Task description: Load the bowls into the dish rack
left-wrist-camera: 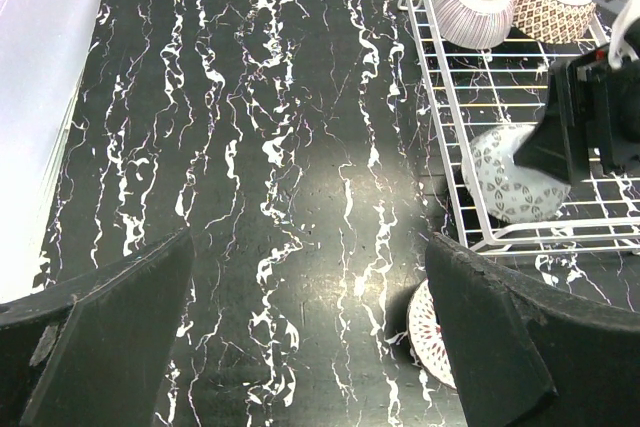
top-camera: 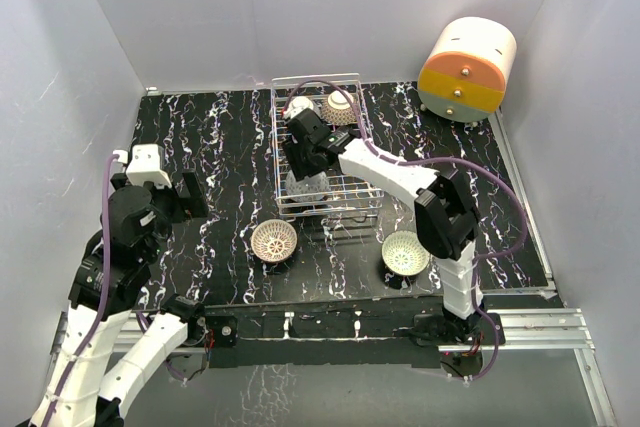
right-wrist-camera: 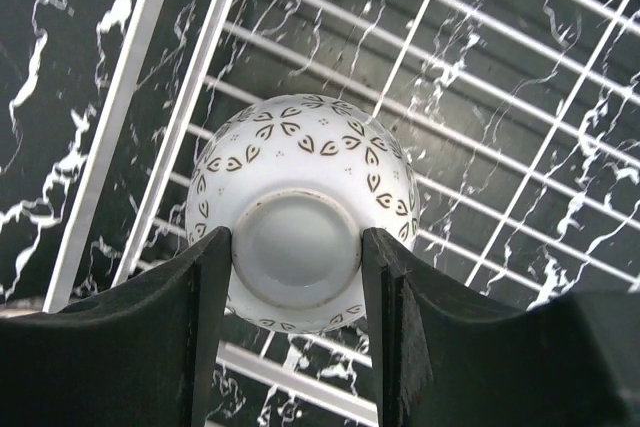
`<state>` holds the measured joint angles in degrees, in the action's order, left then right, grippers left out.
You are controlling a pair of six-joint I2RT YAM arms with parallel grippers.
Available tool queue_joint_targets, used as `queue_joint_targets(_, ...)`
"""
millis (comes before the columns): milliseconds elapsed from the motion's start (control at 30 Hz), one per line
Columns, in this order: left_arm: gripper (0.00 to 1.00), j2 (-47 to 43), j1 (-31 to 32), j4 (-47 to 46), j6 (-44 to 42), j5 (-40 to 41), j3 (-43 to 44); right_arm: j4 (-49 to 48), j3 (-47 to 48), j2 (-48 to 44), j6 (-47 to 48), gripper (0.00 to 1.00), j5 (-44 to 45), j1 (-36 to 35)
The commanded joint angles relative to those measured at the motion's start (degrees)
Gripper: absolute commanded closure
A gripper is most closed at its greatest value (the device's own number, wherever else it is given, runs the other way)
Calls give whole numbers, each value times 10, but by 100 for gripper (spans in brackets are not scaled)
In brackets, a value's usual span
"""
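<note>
upturned bowl [right-wrist-camera: 300, 147] in dish rack [right-wrist-camera: 192, 97], right claw [right-wrist-camera: 297, 247] pinching its foot ring

The left fingers [left-wrist-camera: 520, 347] hide most of one bowl [left-wrist-camera: 430, 332].

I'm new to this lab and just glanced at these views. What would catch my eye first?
The right pincer, reaching into the dish rack mid-table, grips an upturned bowl by its foot ring in the rack's near-left corner. Two patterned bowls sit upright on the black marbled table in front of the rack, and a cream-and-orange drawer unit stands at the far right corner.
</note>
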<state>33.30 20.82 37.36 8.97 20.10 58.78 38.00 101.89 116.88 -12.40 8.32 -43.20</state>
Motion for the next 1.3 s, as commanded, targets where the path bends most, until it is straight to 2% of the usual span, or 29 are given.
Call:
queue_joint_targets(0, 3, -7, 2, -2, 1, -4, -3, -40, -40, -77, -15, 54, 8, -14)
queue_joint_targets(200, 3, -10, 2, -6, 5, -13, -3, -50, -63, -100, -23, 55, 7, -29)
queue_joint_targets(667, 3, -24, 2, 10, 3, -6, 1, -53, -53, -64, -27, 53, -8, -38)
queue_joint_targets(767, 3, -25, 2, 11, 4, -5, -2, -54, -56, -57, -27, 50, -6, -39)
queue_joint_targets(867, 3, -26, 2, 11, 4, -3, -2, -52, -60, -54, -28, 45, 1, -39)
queue_joint_targets(967, 3, -26, 2, 11, 4, -3, -1, -52, -64, -56, -30, 36, 9, -38)
queue_joint_targets(1000, 3, -26, 2, 12, 4, -3, -2, -52, -65, -57, -29, 30, 11, -39)
queue_joint_targets(1067, 3, -26, 2, 13, 5, -3, -2, -53, -64, -60, -30, 3, 13, -38)
queue_joint_targets(1267, 3, -27, 2, 14, 5, -2, -1, -72, -68, -79, -29, 1, 22, -38)
